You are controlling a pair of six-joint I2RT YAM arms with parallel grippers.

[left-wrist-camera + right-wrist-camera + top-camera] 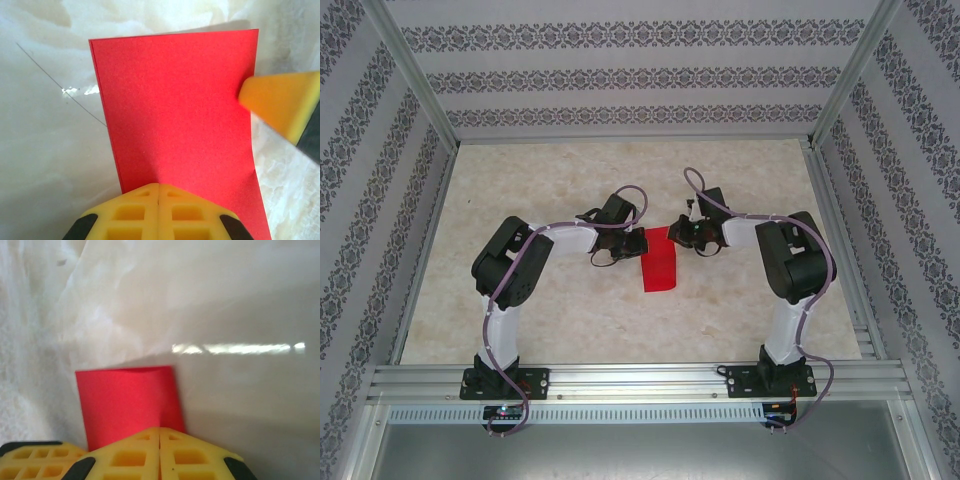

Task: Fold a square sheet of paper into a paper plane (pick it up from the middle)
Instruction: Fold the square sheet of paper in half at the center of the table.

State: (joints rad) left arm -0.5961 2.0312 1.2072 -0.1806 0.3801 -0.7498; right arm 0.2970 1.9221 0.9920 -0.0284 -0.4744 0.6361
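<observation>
Evidently mid-crease — left gripper (158, 186) and right gripper (160, 430) both closed, tips pressing halved red paper sheet (175, 100); next likely lifts 1 corner.

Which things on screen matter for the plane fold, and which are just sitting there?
Job: red sheet of paper, left gripper, right gripper, both shut on the sheet.
Just there: table, patterned walls, aluminium frame.
</observation>
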